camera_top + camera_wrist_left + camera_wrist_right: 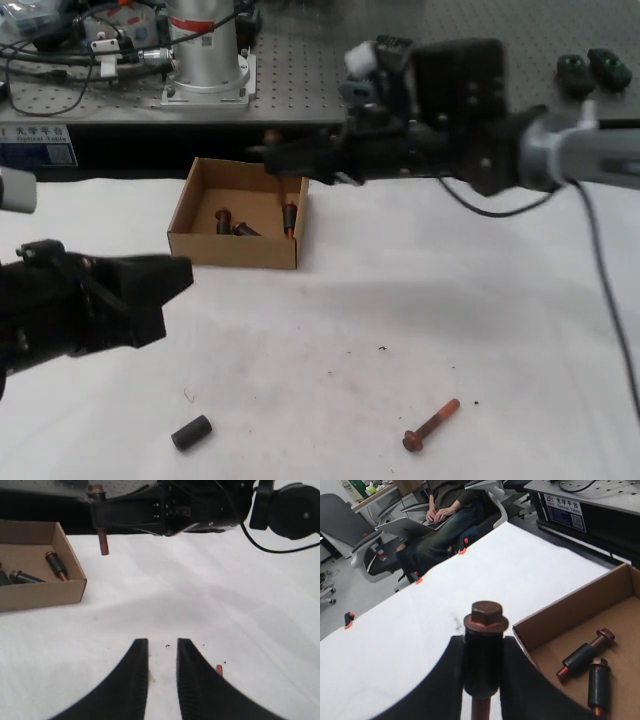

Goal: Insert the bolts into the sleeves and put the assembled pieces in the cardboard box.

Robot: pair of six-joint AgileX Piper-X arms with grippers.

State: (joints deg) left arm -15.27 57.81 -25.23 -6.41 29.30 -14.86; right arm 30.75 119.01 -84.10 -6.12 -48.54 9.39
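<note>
Partly hidden: the loose bolt (430, 425) lies in full on the white counter (420, 300) in the high view. In the left wrist view just its orange tip (219, 669) peeks past a finger of the left gripper (162, 680).
Cut off: the cardboard box (560, 615) runs out of the frame in the right wrist view, with two assembled pieces (582, 655) lying in the part that shows. The high view takes in the whole box (235, 250) and three dark pieces, the third (290, 215) close to one side wall.
Hard to make out: in the high view the right gripper (285, 160) is a dark mass over the far side of the box, and what it carries reads as little more than an orange spot.
Right gripper: in its own wrist view its fingers (520, 680) are clamped on a black sleeve (481, 662) with a bolt through it. The hex head (486, 616) stands above the fingers and the shank comes out below, upright.
Held piece, side-on: the left wrist view shows the orange shank (103, 542) hanging in the air just past a corner of the box, not inside it.
Left gripper: its fingers stand a narrow gap apart with nothing between them, well above bare counter.
Loose sleeve (190, 432): it lies on the counter at the near edge by the left arm, well apart from the loose bolt.
</note>
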